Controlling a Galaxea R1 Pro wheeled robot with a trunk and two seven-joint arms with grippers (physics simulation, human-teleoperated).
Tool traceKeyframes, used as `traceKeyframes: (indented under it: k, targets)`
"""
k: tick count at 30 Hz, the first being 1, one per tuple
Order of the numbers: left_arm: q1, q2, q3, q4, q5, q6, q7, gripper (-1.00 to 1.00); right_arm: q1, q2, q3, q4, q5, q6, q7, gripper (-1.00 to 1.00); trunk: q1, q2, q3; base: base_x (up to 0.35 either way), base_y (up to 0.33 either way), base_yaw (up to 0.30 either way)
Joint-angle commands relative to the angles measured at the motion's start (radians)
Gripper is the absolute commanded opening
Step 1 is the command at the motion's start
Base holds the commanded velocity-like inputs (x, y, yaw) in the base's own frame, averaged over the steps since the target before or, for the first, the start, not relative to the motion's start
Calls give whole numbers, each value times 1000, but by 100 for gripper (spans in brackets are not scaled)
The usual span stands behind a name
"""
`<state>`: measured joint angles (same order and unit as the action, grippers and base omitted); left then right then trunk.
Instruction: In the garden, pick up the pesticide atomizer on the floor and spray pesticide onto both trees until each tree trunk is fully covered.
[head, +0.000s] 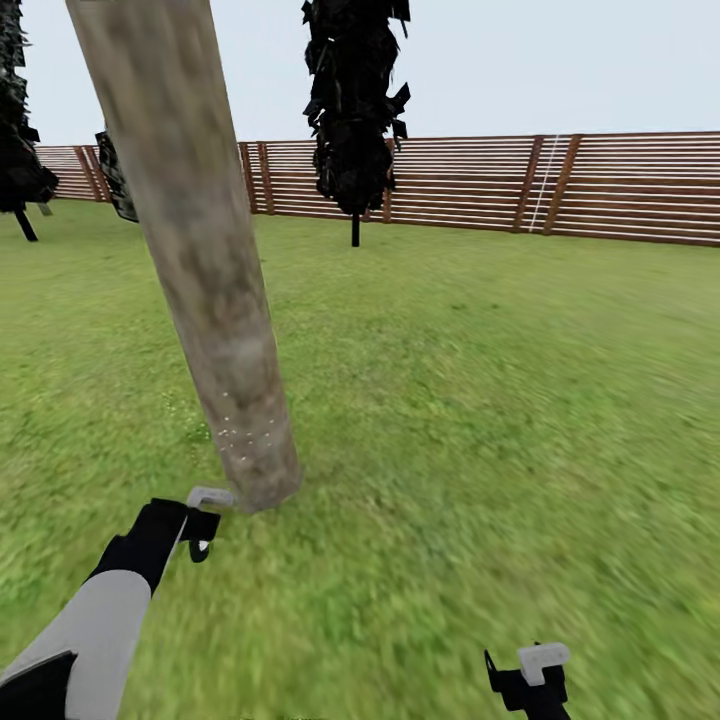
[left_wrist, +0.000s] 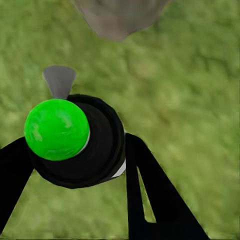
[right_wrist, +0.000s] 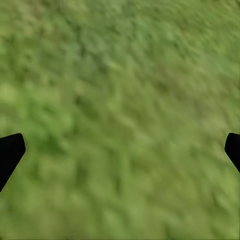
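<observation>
— What stands at the far edge?
— A brown slatted fence (head: 600, 190), running the full width under a pale grey-blue sky (head: 560, 60).
— Any planting?
— One dark narrow tree (head: 355, 100) in front of the fence near the middle, on a thin black stem. Another dark tree (head: 18, 130) at the left edge, partly cut off.

The pesticide atomizer (left_wrist: 80, 142) sits clamped between the black fingers of the left gripper (head: 200, 522), a dark round bottle with a bright green top and a grey nozzle aimed at the tree trunk (head: 205, 250). That trunk rises pale grey-brown and mottled out of the lawn (head: 480, 400), leaning across the head view, with tiny white specks dotting its base just beside the nozzle.
</observation>
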<state>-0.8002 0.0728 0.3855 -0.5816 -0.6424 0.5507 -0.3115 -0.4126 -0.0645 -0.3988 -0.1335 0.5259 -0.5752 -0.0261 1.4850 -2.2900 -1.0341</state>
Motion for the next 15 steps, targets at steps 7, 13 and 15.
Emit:
traceKeyframes:
  k: [7,13,15]
  targets:
    - [0,31,76,118,14,-70,1,-100,0,-1,-1,0,-1,0,0,100,0,0,0,39,0,199]
    - [0,-29,83,123,13,-86,30,-100,0,-1,0,0,0,-1,2,100,0,0,0,312,0,11]
    - [0,-30,85,120,13,-86,33,-100,0,-1,0,0,0,-1,3,100,0,0,0,338,0,0]
